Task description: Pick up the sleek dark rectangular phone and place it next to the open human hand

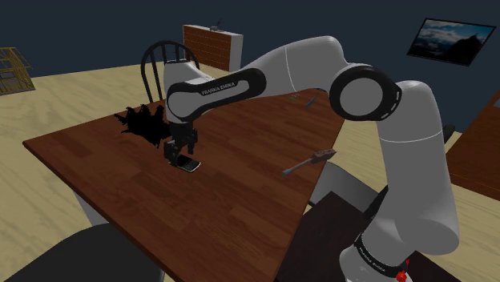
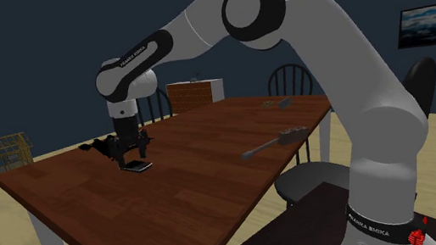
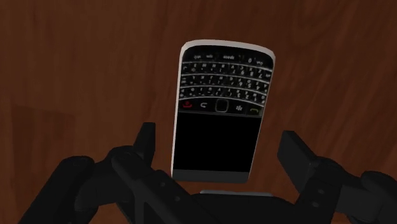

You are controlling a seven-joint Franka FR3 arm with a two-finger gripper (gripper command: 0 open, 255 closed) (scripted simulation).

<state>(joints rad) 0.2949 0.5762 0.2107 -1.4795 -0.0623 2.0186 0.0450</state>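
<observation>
The phone [image 3: 219, 108] lies flat on the tabletop [image 1: 240, 200] near the black hand [image 1: 143, 124], between the spread, untouching fingers of the pincer [image 1: 181, 155]. The grasp looks to be in hand; next, the pincer must close on the phone's sides, then lift. It is black and silver-edged, with a keypad and a dark screen.

Wood table [image 1: 240, 188] w/ phone [image 1: 190, 166], hand [image 1: 144, 125], tool [image 1: 309, 162]
</observation>
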